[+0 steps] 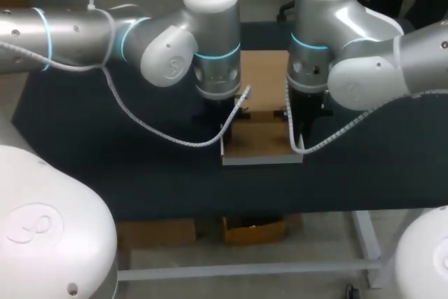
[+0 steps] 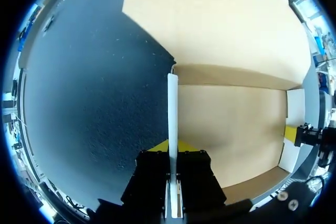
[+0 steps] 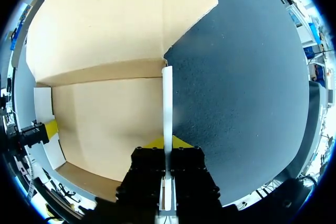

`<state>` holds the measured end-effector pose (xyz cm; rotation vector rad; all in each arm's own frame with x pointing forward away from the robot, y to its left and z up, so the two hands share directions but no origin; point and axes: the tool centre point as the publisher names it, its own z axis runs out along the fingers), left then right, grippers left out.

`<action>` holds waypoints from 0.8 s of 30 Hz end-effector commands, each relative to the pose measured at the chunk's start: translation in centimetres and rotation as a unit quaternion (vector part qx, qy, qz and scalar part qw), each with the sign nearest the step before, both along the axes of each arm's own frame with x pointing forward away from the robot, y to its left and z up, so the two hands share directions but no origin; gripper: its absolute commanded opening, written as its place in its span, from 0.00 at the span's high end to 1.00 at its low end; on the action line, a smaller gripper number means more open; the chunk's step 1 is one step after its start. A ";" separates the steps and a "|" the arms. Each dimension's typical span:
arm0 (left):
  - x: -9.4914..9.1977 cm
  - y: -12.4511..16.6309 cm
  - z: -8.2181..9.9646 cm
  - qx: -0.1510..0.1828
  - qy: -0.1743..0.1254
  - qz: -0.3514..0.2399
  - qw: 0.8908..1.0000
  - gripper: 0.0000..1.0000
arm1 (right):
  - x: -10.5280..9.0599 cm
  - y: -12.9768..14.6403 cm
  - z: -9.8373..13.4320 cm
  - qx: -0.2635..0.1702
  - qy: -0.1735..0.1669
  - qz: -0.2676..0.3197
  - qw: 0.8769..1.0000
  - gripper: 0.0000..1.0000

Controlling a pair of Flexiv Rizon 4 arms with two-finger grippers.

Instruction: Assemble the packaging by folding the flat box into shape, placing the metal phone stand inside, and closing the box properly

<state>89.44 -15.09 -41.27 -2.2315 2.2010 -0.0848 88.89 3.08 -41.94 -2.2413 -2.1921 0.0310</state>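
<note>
Left arm [image 1: 70, 33] enters from 9 o'clock, right arm [image 1: 399, 61] from 3; both wrists point straight down. Left claw [image 2: 172, 149] pinches the left wall [image 2: 172, 108], right claw [image 3: 167, 144] the right wall [image 3: 167, 100].

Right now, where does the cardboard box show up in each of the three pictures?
Head view: the cardboard box sits dead centre of the picture.
Left wrist view: one side of it is pinched in the left gripper, the rest spreading out beside.
Right wrist view: the opposite side is pinched in the right gripper.
Shared landmark: the wide flat flap beyond the box.
</note>
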 end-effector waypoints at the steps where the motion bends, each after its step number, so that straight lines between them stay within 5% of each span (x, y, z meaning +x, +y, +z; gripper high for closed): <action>1: -0.5 -0.3 -0.3 0.011 -0.007 0.004 1.000 1.00 | -0.1 0.1 0.0 -0.001 0.000 0.000 1.000 0.83; 7: -0.6 -0.2 0.0 0.012 -0.012 0.006 1.000 1.00 | -0.2 0.1 0.7 -0.002 -0.010 0.005 1.000 0.45; 10: -0.7 -0.1 0.1 0.011 -0.015 0.005 1.000 1.00 | -0.5 0.1 1.2 0.008 -0.023 0.010 1.000 0.14; 13: -0.7 0.0 0.3 0.010 -0.017 0.004 1.000 1.00 | -0.8 -0.2 2.0 0.025 -0.037 0.023 0.999 0.01; 24: -0.5 0.6 0.5 0.012 -0.019 -0.001 1.000 1.00 | -3.1 -2.8 6.1 0.070 -0.120 0.088 0.986 0.00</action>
